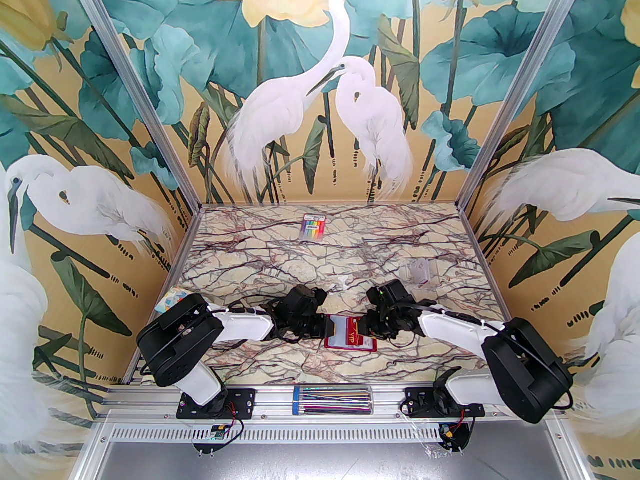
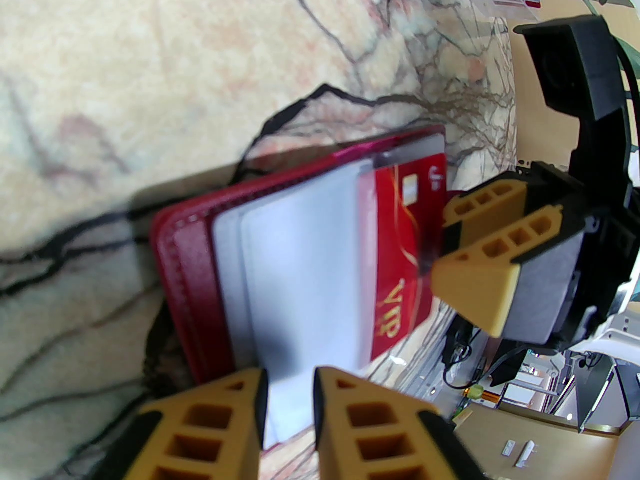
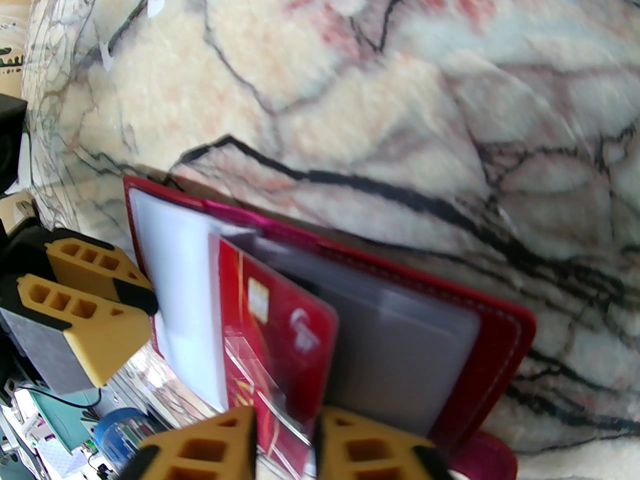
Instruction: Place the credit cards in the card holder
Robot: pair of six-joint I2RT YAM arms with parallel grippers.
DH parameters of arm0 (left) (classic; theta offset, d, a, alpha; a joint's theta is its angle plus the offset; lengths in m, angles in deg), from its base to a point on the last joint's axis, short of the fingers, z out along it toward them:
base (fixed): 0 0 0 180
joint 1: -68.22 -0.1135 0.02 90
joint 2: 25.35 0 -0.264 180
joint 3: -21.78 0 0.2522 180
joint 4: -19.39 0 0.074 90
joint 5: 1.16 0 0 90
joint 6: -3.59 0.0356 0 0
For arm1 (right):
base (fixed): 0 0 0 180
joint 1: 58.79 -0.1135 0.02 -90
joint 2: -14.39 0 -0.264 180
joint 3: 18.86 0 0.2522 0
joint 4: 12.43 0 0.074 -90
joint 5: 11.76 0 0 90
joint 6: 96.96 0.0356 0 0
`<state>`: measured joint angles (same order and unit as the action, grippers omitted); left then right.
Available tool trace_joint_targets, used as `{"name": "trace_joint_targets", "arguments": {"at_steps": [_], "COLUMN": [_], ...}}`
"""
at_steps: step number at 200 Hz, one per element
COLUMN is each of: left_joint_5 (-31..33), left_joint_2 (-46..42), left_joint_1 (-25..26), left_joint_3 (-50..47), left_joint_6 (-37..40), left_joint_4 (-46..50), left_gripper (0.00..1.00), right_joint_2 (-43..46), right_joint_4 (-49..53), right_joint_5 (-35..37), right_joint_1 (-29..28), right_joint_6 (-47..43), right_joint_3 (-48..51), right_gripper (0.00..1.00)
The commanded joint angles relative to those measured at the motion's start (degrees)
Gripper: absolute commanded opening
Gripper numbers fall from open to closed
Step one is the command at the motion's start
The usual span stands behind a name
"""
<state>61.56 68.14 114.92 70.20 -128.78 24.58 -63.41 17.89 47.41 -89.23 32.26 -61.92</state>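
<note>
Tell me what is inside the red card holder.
Inside the card holder lie clear sleeves, with a red VIP card partly slid in, one end sticking out. Whatever the sleeves underneath contain is covered.

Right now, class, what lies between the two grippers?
The open red card holder lies between the left gripper and the right gripper, with a red card sticking out of it. The top view and both wrist views show it.

Desk: flat surface with a pale, dark-veined marble pattern. Items lying on it:
- Rainbow-striped pack, far edge, centre.
- Clear plastic box, right side, mid-depth.
- Colourful patterned square, left edge, partly hidden.
- Dark red card holder, open, near the front edge, centre.
</note>
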Motion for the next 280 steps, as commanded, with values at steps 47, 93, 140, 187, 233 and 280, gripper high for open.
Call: {"name": "trace_joint_targets", "arguments": {"at_steps": [47, 93, 140, 187, 233, 280], "left_joint_5": [2.8, 2.9, 2.8, 3.0, 2.9, 2.9], "left_joint_2": [1.7, 1.7, 1.8, 1.8, 1.8, 2.0], "left_joint_1": [0.6, 0.6, 0.6, 0.5, 0.6, 0.6], "left_joint_3": [-0.7, -0.8, -0.8, -1.0, -1.0, -1.0], "left_joint_6": [0.7, 0.8, 0.8, 0.8, 0.9, 1.0], "left_joint_4": [3.2, 3.2, 3.0, 3.0, 3.0, 3.0], "left_gripper": [0.23, 0.23, 0.23, 0.23, 0.23, 0.23], "right_joint_2": [2.2, 1.4, -0.2, -2.3, -3.5, -5.1], "right_joint_4": [5.8, 7.2, 7.9, 9.8, 11.2, 11.3], "right_joint_5": [3.7, 5.7, 6.9, 10.1, 12.1, 12.3], "right_joint_1": [-0.4, -1.0, -1.9, -2.9, -3.5, -4.5], "right_joint_6": [0.4, 1.4, 2.1, 2.8, 2.9, 3.0], "right_joint_3": [-2.1, -4.0, -6.4, -8.1, -9.3, -10.0], "right_gripper": [0.39, 0.40, 0.36, 0.35, 0.35, 0.35]}}
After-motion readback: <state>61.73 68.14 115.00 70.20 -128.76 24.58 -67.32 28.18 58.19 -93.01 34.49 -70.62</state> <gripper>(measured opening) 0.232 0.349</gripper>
